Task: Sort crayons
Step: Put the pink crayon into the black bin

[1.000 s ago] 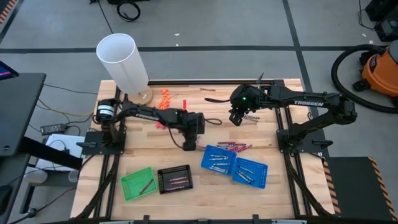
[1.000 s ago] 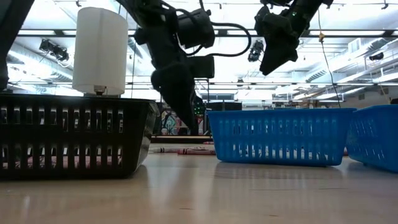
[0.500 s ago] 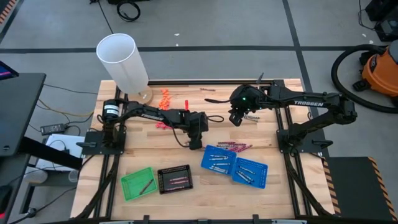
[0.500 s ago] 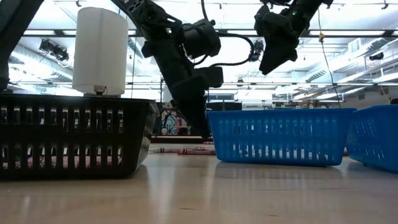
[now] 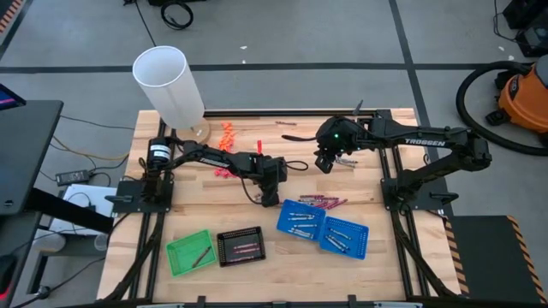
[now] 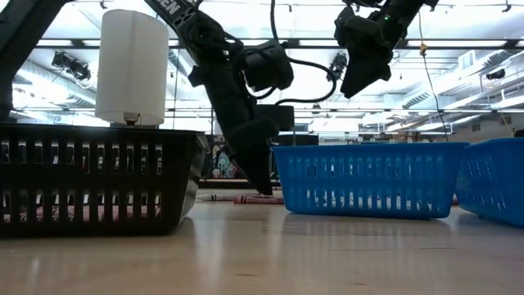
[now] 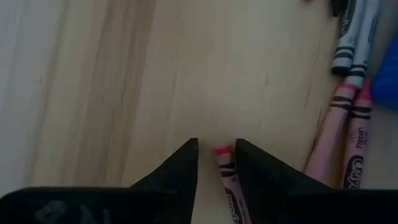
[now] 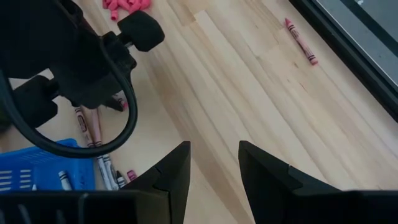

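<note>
Left claw (image 7: pixel 216 163) is part open around a red crayon (image 7: pixel 227 177), its lower end hidden between the fingers; right claw (image 8: pixel 213 163) hangs apart.

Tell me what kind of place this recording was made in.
Most likely a robotics lab or workshop: the wooden table stands on a grey floor marked with dark lines, an orange shop vacuum sits beside it, and the low view shows ceiling strip lights over a large open room.

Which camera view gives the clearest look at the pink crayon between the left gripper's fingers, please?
The left wrist view: the pink crayon sits between the left gripper fingers, close up against bare wood. In the high view the left gripper hides it. In the low view the fingers are near the table, the crayon indistinct. The right wrist view shows only the arm and a bit of the crayon.
</note>
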`<move>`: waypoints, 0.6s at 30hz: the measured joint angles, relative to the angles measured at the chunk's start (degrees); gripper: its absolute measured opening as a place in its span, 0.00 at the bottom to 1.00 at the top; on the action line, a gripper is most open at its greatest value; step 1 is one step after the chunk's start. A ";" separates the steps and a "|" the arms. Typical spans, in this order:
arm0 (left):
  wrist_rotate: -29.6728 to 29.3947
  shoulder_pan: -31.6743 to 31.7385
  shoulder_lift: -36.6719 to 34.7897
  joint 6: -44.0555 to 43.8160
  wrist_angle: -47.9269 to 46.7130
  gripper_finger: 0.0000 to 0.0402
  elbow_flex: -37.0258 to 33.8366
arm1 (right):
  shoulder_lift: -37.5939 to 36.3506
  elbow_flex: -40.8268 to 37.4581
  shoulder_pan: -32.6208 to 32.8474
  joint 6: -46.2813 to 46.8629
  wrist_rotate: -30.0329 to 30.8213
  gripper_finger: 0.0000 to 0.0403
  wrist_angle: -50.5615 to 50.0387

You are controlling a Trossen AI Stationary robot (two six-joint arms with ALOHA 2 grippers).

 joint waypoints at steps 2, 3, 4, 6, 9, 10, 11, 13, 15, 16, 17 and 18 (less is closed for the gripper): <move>0.01 0.00 0.00 0.04 -0.48 0.29 0.01 | 0.00 0.00 0.02 0.20 0.00 0.36 0.01; 0.01 0.00 0.00 0.04 -0.84 0.29 0.01 | 0.00 0.00 0.02 0.20 0.00 0.36 0.14; 0.01 0.00 -0.01 -0.01 -1.27 0.28 0.09 | 0.00 0.00 0.02 0.20 0.00 0.36 0.39; -0.03 0.00 -0.07 -0.01 -1.86 0.25 0.09 | 0.00 0.00 0.02 0.22 0.00 0.36 0.41; -0.21 0.02 -0.07 -0.24 -2.12 0.17 0.09 | 0.00 0.00 0.02 0.20 0.00 0.36 0.42; -0.22 0.02 -0.08 -0.32 -2.24 0.13 0.09 | 0.00 0.00 0.02 0.20 0.00 0.36 0.43; -0.21 0.02 -0.12 -0.47 -2.28 0.10 0.09 | 0.00 0.00 0.02 0.20 0.00 0.36 0.46; -0.21 0.02 -0.16 -0.51 -2.35 0.05 0.09 | 0.00 0.00 0.02 0.20 0.00 0.36 0.44; -0.21 0.02 -0.17 -0.57 -2.36 0.03 0.09 | 0.00 0.00 0.02 0.20 0.00 0.36 0.44; -0.21 0.02 -0.17 -0.73 -2.36 0.03 0.09 | 0.00 0.00 0.02 0.20 0.00 0.36 0.44; -0.21 0.02 -0.17 -1.16 -2.38 0.03 0.10 | 0.00 0.00 0.02 0.20 0.00 0.36 0.44; -0.19 0.07 -0.28 -1.55 -2.75 0.03 0.26 | 0.00 0.00 0.02 0.20 0.00 0.36 0.44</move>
